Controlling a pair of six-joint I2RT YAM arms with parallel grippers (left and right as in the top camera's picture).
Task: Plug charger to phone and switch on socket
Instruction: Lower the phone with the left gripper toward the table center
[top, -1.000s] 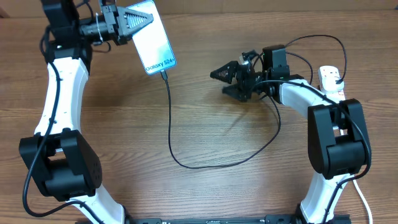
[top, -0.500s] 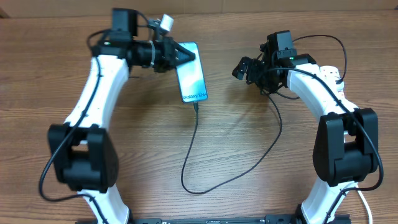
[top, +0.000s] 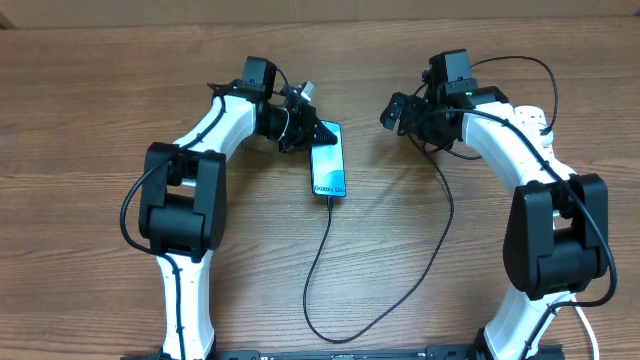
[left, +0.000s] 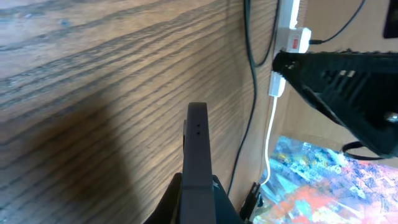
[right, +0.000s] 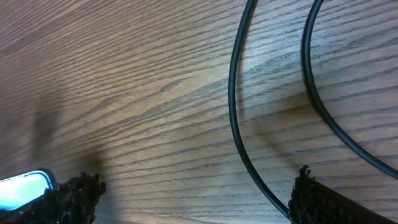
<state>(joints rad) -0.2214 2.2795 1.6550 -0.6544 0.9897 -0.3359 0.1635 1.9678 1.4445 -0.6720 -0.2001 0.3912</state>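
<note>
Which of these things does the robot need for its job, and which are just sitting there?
For the job:
phone
charger, plugged into the phone
socket
left tool, holding the phone

Just there:
table
colourful patch past the table edge

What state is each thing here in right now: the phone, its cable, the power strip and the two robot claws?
Phone: screen lit, gripped at its far end.
Charger cable: lying slack, tip at the phone's near end, apparently plugged in.
Power strip: switch position too small to tell.
Left gripper: shut on the phone.
Right gripper: open, holding nothing.
</note>
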